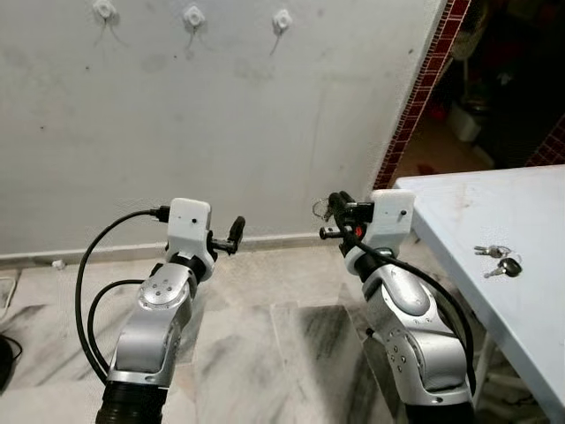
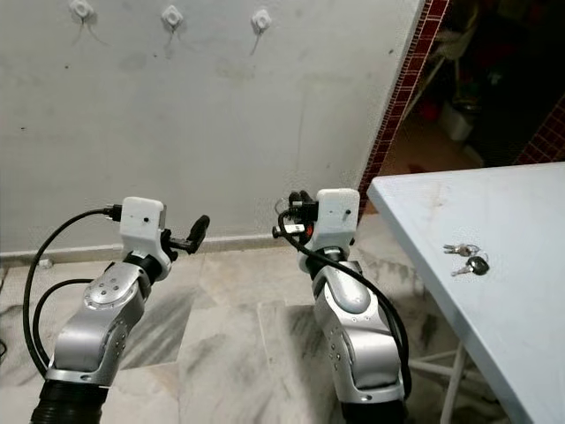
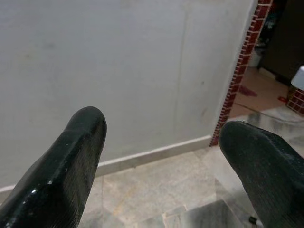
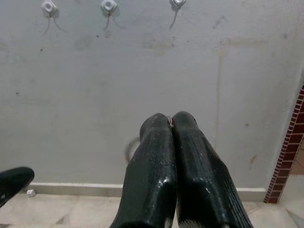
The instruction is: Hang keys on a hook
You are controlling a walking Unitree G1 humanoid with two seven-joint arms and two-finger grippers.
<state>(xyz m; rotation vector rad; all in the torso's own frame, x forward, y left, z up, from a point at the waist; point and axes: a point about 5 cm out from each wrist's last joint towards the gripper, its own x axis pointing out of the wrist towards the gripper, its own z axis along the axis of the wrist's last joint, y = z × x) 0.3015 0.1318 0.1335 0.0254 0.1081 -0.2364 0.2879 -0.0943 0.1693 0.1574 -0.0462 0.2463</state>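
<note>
Right now the right gripper [image 4: 170,124] is clenching tight, fingers pressed together w/ a sliver of metal caught at the tips; from the head views a key ring [image 1: 321,208] is poking out beside those tips, so it's prob. holding the keys [image 1: 325,210] by the ring, leaving the loop free to slip over a peg. It's pointing at the wall [image 1: 221,124], well below the three white hooks [image 1: 193,16] mounted high on that wall, nearest being the right hook [image 1: 282,19]. Judging by that gap, the carry is done but the lift isn't: the arm needs to go up and closer to the wall. The left gripper [image 3: 161,142] is sitting released, fingers spread, holding nothing, also facing the wall lower down, likely just keeping out of the way. A second bunch of keys [image 1: 499,259] is lying on the pale table [image 1: 530,212], off to the right of the wall, well apart from both grippers.
</note>
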